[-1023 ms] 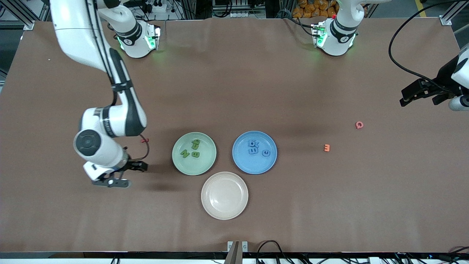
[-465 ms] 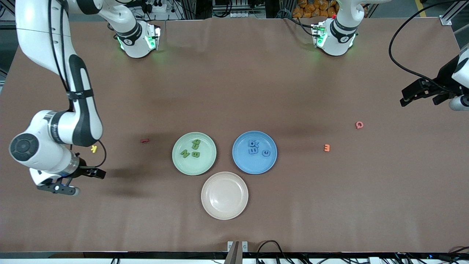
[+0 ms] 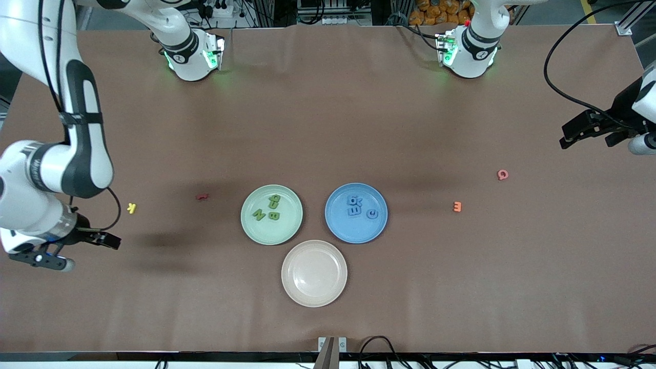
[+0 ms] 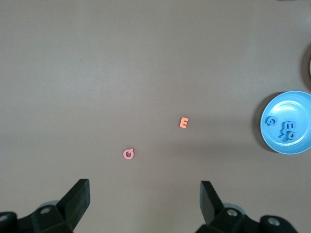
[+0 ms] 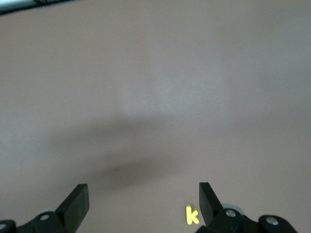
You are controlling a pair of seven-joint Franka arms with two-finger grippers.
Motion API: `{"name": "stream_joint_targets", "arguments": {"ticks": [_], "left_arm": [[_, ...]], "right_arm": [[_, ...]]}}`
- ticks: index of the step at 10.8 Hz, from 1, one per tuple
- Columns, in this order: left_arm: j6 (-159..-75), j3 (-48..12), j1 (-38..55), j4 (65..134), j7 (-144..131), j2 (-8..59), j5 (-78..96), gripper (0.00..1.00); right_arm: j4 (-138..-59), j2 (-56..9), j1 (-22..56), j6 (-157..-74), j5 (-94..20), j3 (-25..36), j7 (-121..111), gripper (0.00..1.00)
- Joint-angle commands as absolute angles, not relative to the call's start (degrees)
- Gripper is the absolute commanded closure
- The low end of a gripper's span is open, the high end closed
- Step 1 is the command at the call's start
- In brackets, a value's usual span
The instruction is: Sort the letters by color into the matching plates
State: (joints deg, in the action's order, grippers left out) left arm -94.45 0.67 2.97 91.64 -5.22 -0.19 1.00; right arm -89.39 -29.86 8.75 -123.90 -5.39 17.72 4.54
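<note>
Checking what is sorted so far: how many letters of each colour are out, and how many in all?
Green letters: 3
Blue letters: 3
Yellow letter: 1
Red letter: 1
Orange letter: 1
Pink letter: 1
Total: 10

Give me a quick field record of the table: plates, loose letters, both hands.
green plate: four green letters
blue plate: blue letters
beige plate: no letters, nearest the front camera
loose letters: yellow K, red letter, orange E, pink Q
right hand: open, holding nothing, near yellow K
left hand: open, holding nothing, waiting at its table end
</note>
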Motion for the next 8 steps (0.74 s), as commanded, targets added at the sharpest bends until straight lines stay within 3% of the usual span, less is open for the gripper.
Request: {"name": "stream_joint_targets", "arguments": {"ticks": [1,8], "left_arm": [[-94.39,0.88,2.72,90.70,-3.60,0.18,2.46,0.00],[-94.39,0.97,2.64,90.70,-3.60,0.26,2.64,0.00]], "right_arm": [[-90.35,-22.60,6.94,-116.92,-4.40,16.96,4.75,0.00],[-89.83,-9.69,7.12,-99.70,-4.39,17.23,5.36,0.00]]}}
